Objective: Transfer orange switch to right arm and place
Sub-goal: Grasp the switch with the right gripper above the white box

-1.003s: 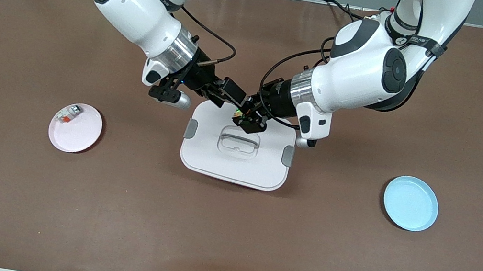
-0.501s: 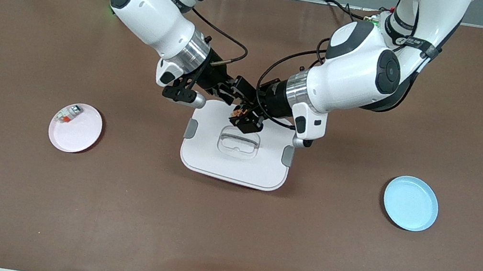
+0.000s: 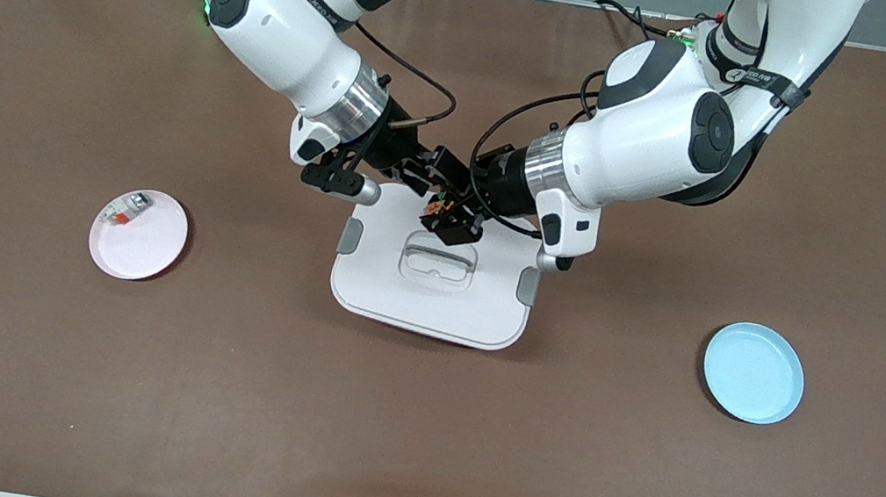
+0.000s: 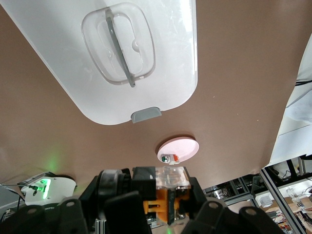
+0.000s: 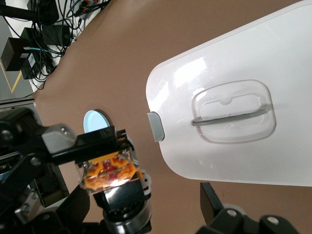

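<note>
The orange switch (image 3: pixel 437 210) is up in the air over the white lid's edge that lies farthest from the front camera. My left gripper (image 3: pixel 452 221) is shut on it. In the left wrist view the switch (image 4: pixel 170 192) shows orange under a clear cap, between my left gripper's (image 4: pixel 168 204) fingers. My right gripper (image 3: pixel 429 177) is right beside it, open. In the right wrist view the switch (image 5: pixel 108 170) and its black body sit between my right gripper's (image 5: pixel 146 214) spread fingers (image 5: pixel 214 204), which do not press on it.
A white lid (image 3: pixel 367 281) with a clear handle lies at mid-table under both grippers. A pink plate (image 3: pixel 145 246) with a small white-and-red part (image 3: pixel 125 209) lies toward the right arm's end. A blue plate (image 3: pixel 752 373) lies toward the left arm's end.
My right gripper has moved in toward the left gripper and now straddles the switch. My left gripper shifted slightly toward it, still holding the switch.
</note>
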Motion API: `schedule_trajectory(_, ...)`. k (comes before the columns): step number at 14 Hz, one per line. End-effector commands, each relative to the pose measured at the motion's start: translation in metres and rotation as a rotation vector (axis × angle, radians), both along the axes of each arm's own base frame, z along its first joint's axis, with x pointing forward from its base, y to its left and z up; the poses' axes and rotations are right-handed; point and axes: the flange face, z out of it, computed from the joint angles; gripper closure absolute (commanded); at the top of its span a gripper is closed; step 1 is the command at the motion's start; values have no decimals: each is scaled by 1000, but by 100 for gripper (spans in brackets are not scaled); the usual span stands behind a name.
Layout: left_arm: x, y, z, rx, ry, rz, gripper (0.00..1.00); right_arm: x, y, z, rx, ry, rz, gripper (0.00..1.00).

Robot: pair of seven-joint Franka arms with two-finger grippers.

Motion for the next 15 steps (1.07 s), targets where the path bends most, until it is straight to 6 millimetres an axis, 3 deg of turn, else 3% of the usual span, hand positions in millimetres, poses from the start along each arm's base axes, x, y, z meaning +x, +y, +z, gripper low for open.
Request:
schedule_trajectory(1, 1, -4, 6, 0, -3, 19, 100, 4, 1, 2, 8, -3, 10, 0)
schedule_trajectory(4, 0, -6, 9, -2, -7, 17, 100, 3, 3, 3, 9, -6, 13, 0)
schedule_trajectory(8, -3, -9, 8, 0, -8, 10, 100, 2, 5, 4, 11, -8, 15, 59)
schedule_trajectory(10, -3, -9, 8, 1, -7, 10, 100, 3, 4, 5, 10, -11, 15, 81)
schedule_trajectory(12, -3, -9, 9, 0, -7, 11, 100, 5, 2, 6, 12, -12, 13, 98)
schedule_trajectory(15, -3, -8, 10, -2, -11, 12, 100, 5, 3, 7, 13, -13, 13, 100)
